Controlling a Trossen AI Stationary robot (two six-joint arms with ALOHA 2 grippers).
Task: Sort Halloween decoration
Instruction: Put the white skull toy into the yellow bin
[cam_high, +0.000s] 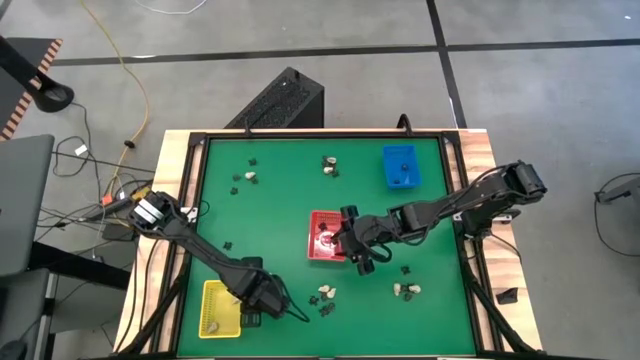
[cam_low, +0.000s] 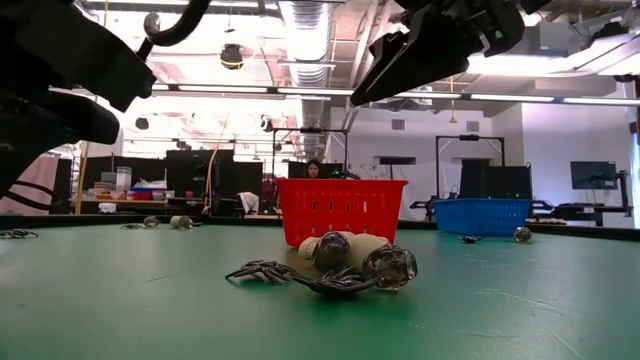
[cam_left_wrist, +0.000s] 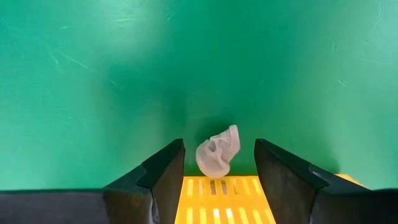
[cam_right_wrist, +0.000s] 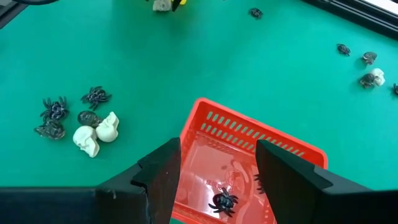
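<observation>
Sorting appears partly done. Near the table's front-left corner, the left gripper (cam_left_wrist: 214, 177), fingers spread, straddles a cream skull (cam_left_wrist: 218, 151) beside the yellow tray (cam_high: 220, 309); its long axis appears upright. At centre, the right gripper (cam_right_wrist: 217, 177), jaws parted and empty, hangs over the red tray (cam_right_wrist: 249, 149) holding a black spider (cam_right_wrist: 222, 201). Loose pieces (cam_high: 325, 294) remain along the front and rear edges.

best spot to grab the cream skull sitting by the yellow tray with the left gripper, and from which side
Pinch the cream skull across its rounded sides, coming straight down from above. It lies alone on the green mat, just off the yellow tray, and the open left gripper already straddles it.
</observation>
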